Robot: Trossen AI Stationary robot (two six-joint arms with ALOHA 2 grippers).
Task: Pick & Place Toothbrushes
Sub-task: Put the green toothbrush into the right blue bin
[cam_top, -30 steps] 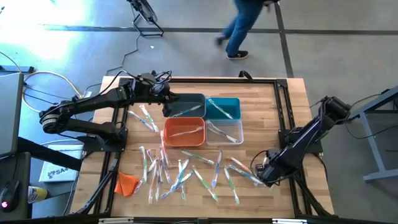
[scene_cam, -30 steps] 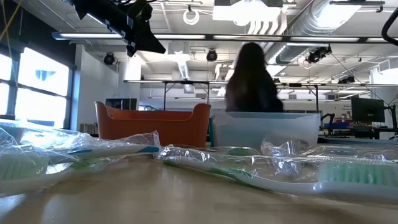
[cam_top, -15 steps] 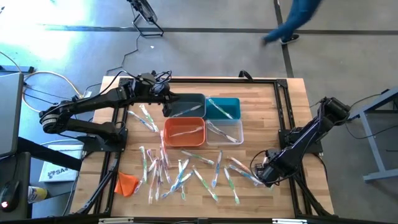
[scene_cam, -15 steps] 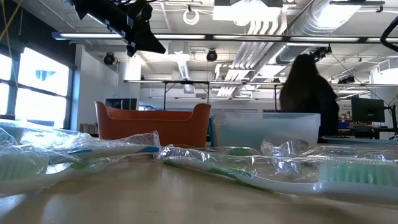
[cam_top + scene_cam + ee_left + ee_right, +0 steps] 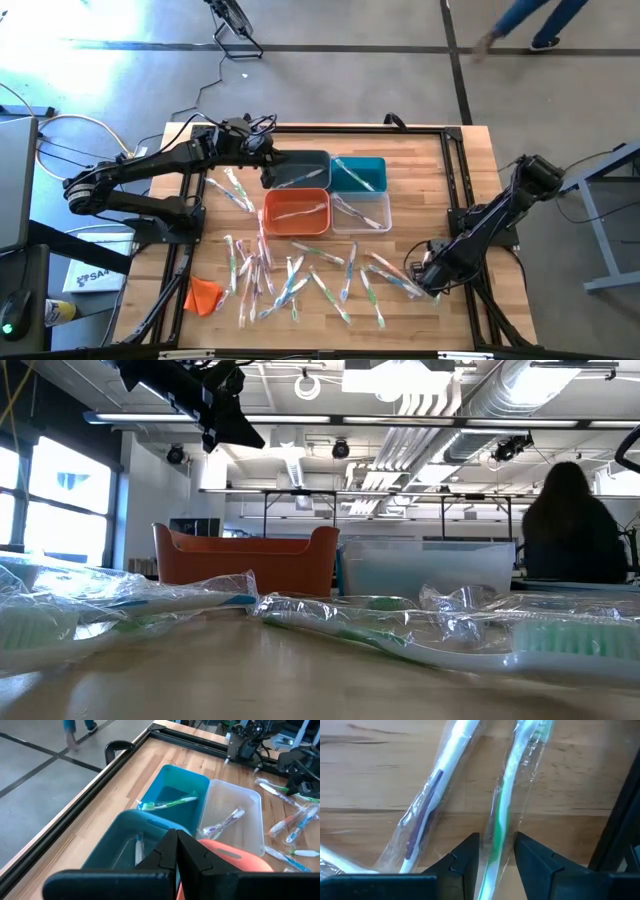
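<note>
Several wrapped toothbrushes (image 5: 300,275) lie scattered on the near half of the wooden table. My right gripper (image 5: 427,281) points down at the near right, open. Its fingers stand either side of a green-handled toothbrush (image 5: 512,780), which lies flat on the wood and runs lengthwise through the gap of my right gripper (image 5: 496,838). A white and purple toothbrush (image 5: 432,795) lies beside it. My left gripper (image 5: 268,166) hangs shut and empty above the dark grey bin (image 5: 303,170); in its wrist view my left gripper (image 5: 176,851) shows both fingers together.
Four bins stand in a block at mid-table: dark grey, teal (image 5: 360,172), orange (image 5: 296,210) and clear (image 5: 362,213), with toothbrushes in the teal (image 5: 167,804) and clear (image 5: 225,820) ones. An orange cloth lump (image 5: 203,294) lies near left. A person walks beyond the far edge.
My right gripper has sunk straight down toward the green-handled toothbrush, its fingers keeping the same gap. A person has walked rightward past the table's far side.
</note>
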